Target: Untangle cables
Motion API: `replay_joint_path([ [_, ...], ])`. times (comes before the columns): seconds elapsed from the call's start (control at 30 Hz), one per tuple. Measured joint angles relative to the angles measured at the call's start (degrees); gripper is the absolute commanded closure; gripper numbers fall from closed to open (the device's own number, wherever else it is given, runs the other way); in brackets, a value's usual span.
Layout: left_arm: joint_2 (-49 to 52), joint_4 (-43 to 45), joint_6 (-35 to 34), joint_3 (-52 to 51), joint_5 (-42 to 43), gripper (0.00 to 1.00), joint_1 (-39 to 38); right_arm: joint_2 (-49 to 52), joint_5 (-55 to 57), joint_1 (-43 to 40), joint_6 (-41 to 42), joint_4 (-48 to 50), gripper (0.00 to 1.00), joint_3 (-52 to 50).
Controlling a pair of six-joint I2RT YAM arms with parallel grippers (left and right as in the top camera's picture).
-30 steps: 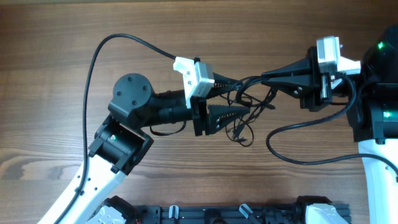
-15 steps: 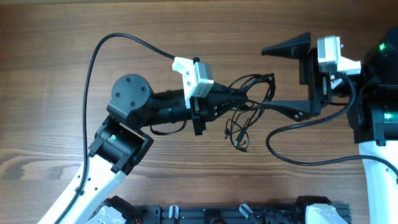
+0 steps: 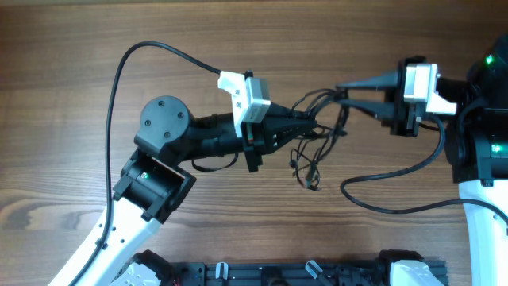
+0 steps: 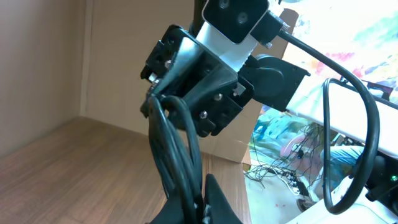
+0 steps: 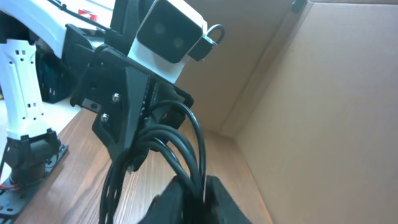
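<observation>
Cables (image 3: 317, 97) are pinched from the left side of the tangle, with the right gripper still closing on them. The left gripper (image 3: 311, 127) is clenched on a few thin black strands, which its wrist view shows rising from between its fingers. The right gripper (image 3: 343, 89) is still closing on the strands at the right edge of the same bundle, its fingers still a little apart around them. Between the two grippers the cords arc in short loops, lifted off the table (image 3: 71, 48) near its middle, and loose ends with small plugs (image 3: 307, 179) trail toward the near side. The step in hand appears to be a two-handed pull to open the knot. The next move likely calls for drawing the grippers apart slowly, left and right, watching whether the loops slide free or cinch tighter. If they tighten, one grip would need to let go and take a different strand.
</observation>
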Motion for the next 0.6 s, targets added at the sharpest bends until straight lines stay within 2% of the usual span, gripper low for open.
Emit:
replay_joint_path([
  [0.03, 0.0, 0.0, 0.0, 0.0, 0.0, 0.96, 0.0, 0.0, -0.1, 0.0, -0.2, 0.0, 0.86, 0.0],
  [0.07, 0.0, 0.0, 0.0, 0.0, 0.0, 0.96, 0.0, 0.0, -0.2, 0.0, -0.2, 0.0, 0.96, 0.0],
  [0.27, 0.0, 0.0, -0.2, 0.0, 0.0, 0.96, 0.0, 0.0, -0.8, 0.0, -0.6, 0.4, 0.96, 0.0],
  [0.43, 0.0, -2.3, -0.7, 0.1, -0.2, 0.96, 0.2, -0.1, 0.5, 0.0, -0.2, 4.8, 0.96, 0.0],
  [0.6, 0.0, -4.1, -2.6, 0.3, -2.1, 0.96, 2.5, -0.2, 8.9, -0.6, 12.9, 11.5, 0.96, -0.1],
])
